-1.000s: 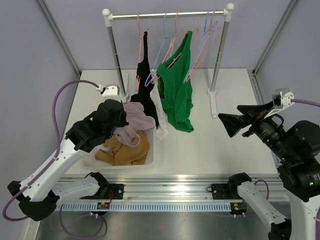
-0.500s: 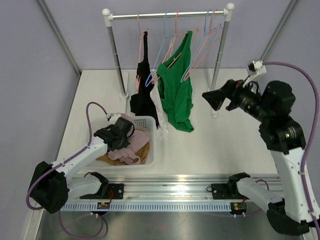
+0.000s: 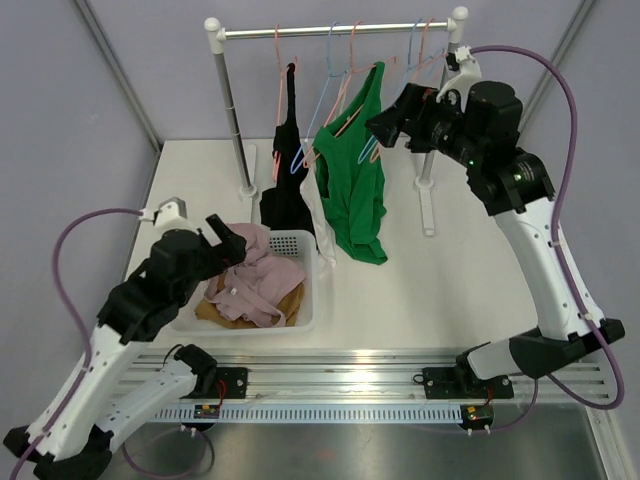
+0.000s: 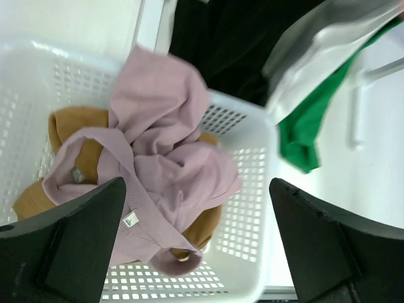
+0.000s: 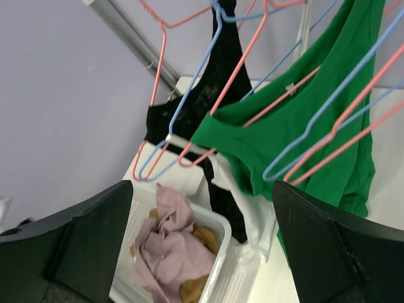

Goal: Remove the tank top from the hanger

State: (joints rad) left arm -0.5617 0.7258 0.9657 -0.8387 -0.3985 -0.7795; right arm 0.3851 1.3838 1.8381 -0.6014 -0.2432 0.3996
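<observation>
Green tank top (image 3: 352, 190) hangs under the rail (image 3: 335, 31), right of middle, on a pink hanger (image 3: 347, 112). The hanger's hook is lost among crossed wires. White garment (image 3: 322, 228) is mostly hidden between the tank top and the black top (image 3: 290, 165), which hangs under the rail's left part. Basket (image 3: 291, 241) sits well forward of the rail's left end. Its mustard cloth (image 4: 66, 123) is largely buried under pink cloth (image 3: 255, 262).

Right gripper (image 3: 385, 126): fingers spread, empty, just below the rail beside the green strap; contact hard to judge. Half a second back it sat lower, off the rail's right post.

Left gripper (image 3: 226, 233): released, empty, above the basket. Earlier it was down on the pink cloth.
</observation>
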